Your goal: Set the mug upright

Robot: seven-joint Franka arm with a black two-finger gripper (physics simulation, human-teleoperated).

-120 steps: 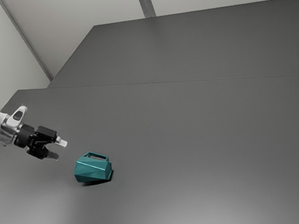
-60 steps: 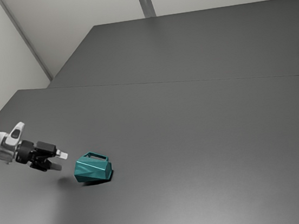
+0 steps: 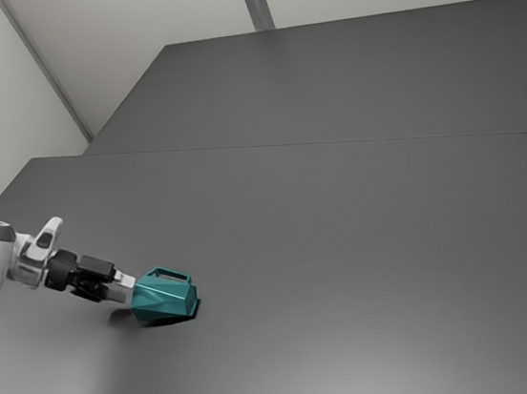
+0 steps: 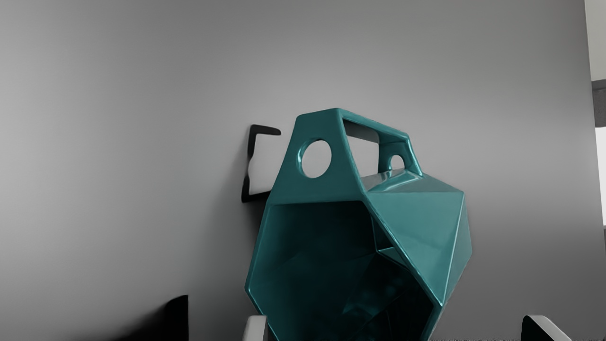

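Teal in colour, the mug (image 3: 163, 298) is seen lying on its side on the grey table (image 3: 364, 233) in the exterior view; the gripper (image 3: 126, 288) is held at its end toward the exterior view's left. In the wrist view, the fingers (image 4: 255, 329) are spread wide, faced by the mug's mouth (image 4: 312, 265).

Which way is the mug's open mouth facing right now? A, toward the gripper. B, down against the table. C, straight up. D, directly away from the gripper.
A: the mug lies on its side, and the wrist view looks into its dark hollow from the gripper.
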